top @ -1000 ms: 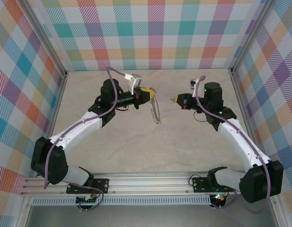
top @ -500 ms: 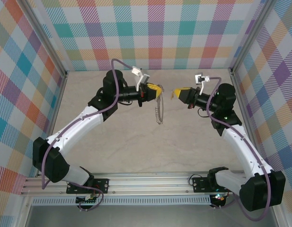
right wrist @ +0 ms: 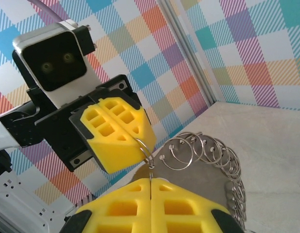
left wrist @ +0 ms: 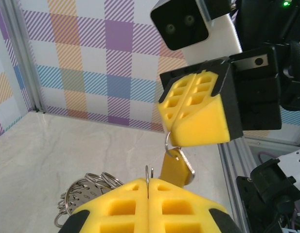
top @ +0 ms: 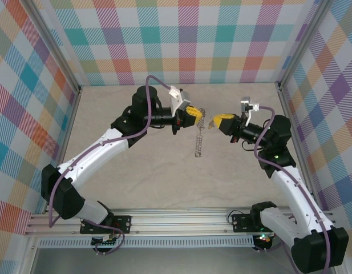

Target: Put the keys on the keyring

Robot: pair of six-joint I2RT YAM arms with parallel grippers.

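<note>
You have no readable text here. No label, brand, number or sign can be made out on any surface in the three views.

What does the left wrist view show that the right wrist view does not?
Left wrist view: the yellow-orange key hangs on a small ring below the shut right hand. Right wrist view: the keyring fans out its many small loops, one pinched in the shut left hand. Both: the opposite hand facing the camera, own yellow fingers closed at the bottom, some keyring loops, the plaid wall.
</note>
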